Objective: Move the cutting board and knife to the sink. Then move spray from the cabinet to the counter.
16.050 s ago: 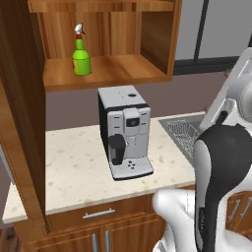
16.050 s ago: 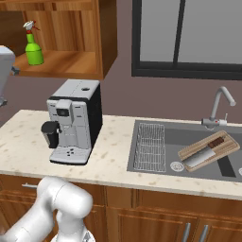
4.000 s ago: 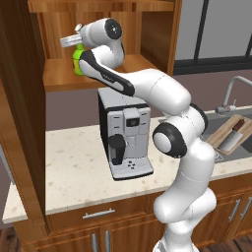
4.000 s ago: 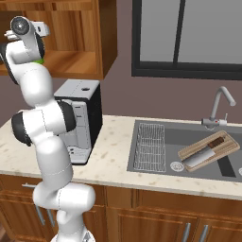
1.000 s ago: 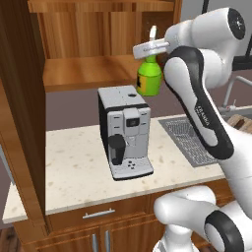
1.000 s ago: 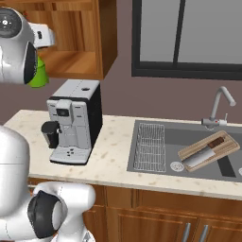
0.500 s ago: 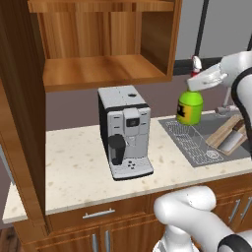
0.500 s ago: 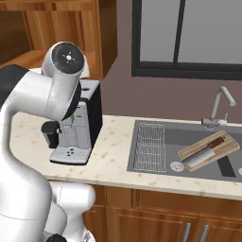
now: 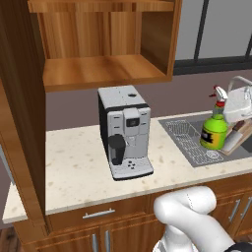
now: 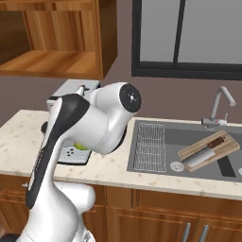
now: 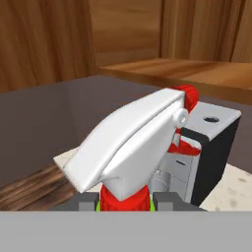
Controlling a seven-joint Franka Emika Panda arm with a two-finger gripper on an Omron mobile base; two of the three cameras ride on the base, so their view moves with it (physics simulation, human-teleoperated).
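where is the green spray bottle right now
In the left base view the bright green spray bottle hangs in the gripper at far right, over the dark grey sink.

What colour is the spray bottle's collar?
Red, below the white trigger on the spray; clearest in the hand view.

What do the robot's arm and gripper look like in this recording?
The arm is glossy white, built of thick rounded segments, with a dark stripe along one link and a dark circular cap on a joint. No cables or markings show. The gripper has two small dark grey, square-tipped fingers.
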